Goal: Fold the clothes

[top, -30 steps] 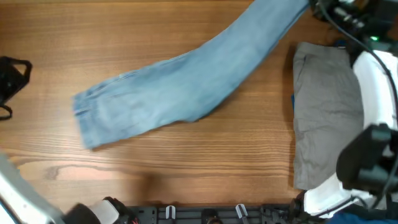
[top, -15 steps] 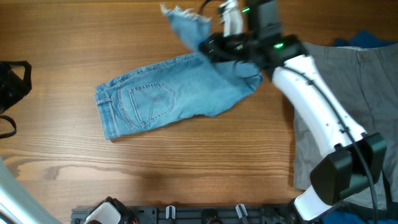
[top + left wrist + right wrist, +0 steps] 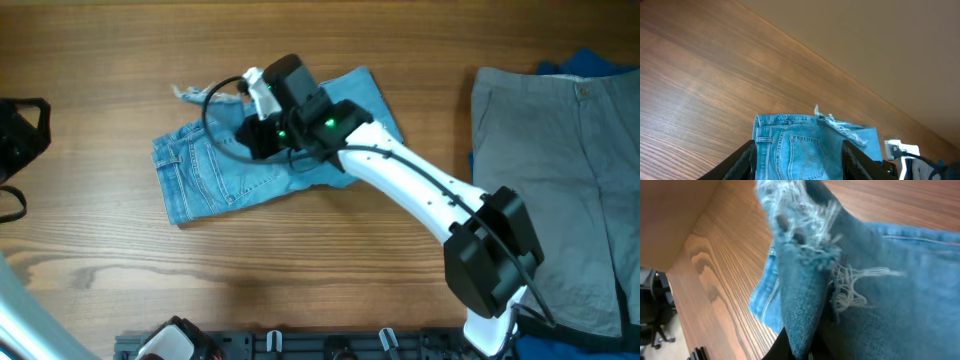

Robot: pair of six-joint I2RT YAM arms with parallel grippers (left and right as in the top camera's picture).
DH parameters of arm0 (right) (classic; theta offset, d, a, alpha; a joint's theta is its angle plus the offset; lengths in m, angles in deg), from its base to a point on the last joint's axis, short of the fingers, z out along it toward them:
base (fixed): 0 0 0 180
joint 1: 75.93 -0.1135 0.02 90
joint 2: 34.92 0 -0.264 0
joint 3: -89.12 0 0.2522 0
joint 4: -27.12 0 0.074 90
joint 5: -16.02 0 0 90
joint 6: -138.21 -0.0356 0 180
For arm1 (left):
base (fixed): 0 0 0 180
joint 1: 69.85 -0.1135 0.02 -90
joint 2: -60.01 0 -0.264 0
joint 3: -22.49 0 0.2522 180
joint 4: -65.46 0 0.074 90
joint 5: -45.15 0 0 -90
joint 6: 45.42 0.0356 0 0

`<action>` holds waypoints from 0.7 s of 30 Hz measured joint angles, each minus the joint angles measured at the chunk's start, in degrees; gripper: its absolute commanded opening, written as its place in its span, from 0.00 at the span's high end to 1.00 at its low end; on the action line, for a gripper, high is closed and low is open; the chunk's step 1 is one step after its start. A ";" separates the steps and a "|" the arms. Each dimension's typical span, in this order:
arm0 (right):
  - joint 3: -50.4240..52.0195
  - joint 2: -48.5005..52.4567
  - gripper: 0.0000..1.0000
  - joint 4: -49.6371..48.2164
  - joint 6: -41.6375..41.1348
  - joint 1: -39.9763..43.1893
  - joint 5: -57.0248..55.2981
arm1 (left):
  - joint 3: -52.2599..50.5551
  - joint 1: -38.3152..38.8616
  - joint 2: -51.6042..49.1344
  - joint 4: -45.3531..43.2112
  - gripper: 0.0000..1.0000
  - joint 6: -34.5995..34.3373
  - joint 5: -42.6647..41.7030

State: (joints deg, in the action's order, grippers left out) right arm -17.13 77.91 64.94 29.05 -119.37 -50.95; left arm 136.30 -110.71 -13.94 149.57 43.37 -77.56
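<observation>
The light blue jeans [image 3: 215, 170] lie at the left middle of the table, waist to the left and a back pocket facing up. Their legs are doubled back over the seat, and a frayed hem [image 3: 190, 92] sticks out at the upper left. My right gripper [image 3: 255, 130] sits over the folded part, shut on the leg end; in the right wrist view denim [image 3: 890, 290] and frayed threads fill the jaws [image 3: 800, 350]. My left gripper [image 3: 802, 167] is open and empty, raised above the table short of the jeans [image 3: 810, 145].
Grey trousers [image 3: 550, 180] lie flat at the right side, with a dark blue garment [image 3: 590, 62] showing from under their far edge. My left gripper is at the left edge. Bare wood lies in front of the jeans.
My right arm has swung from the far right to the left with the jeans' legs, laying them over the seat. The jeans went from stretched out to folded.
</observation>
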 measured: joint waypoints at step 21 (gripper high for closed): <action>-0.76 5.51 0.94 24.00 0.61 22.93 -4.48 | -5.73 6.71 -8.37 9.35 0.34 2.95 -1.68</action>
State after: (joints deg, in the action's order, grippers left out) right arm -17.89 83.42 88.94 29.66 -96.44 -55.43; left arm 130.58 -104.00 -22.31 158.92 46.32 -79.24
